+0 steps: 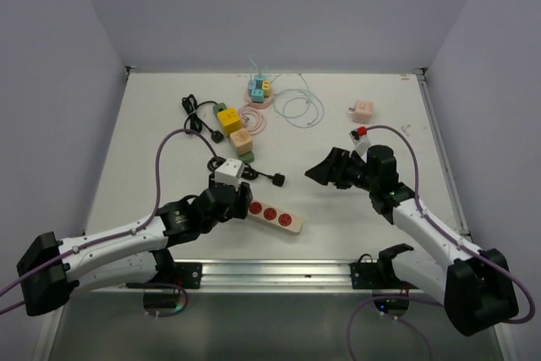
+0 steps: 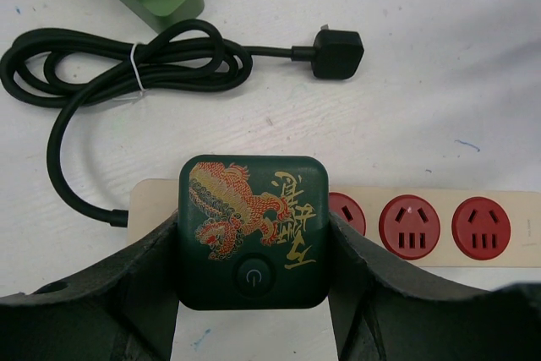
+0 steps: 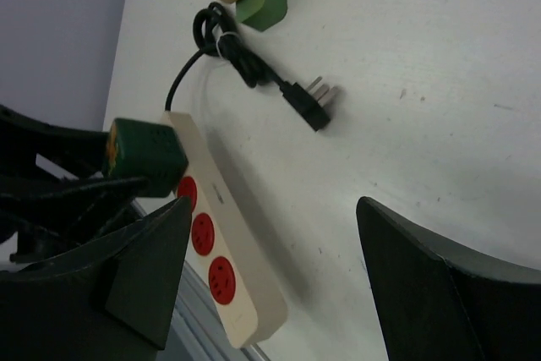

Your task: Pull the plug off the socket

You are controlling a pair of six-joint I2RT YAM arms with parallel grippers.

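Observation:
A dark green cube plug (image 2: 252,230) with a gold and red dragon print sits on the left end of a cream power strip (image 2: 516,199) with red sockets. My left gripper (image 2: 254,238) is shut on the plug, one finger (image 2: 139,289) against each side. In the top view the left gripper (image 1: 237,196) is over the strip's (image 1: 287,223) left end. The right wrist view shows the plug (image 3: 145,152) standing on the strip (image 3: 243,234). My right gripper (image 1: 326,169) is open and empty, above the table to the right of the strip.
The strip's black cord lies coiled, its plug (image 2: 336,53) loose on the table behind the strip. Yellow and beige cubes on a green strip (image 1: 236,131) stand further back. Small coloured cubes and pink and pale blue-green cables (image 1: 264,90) are at the back, a pink cube (image 1: 363,109) at back right.

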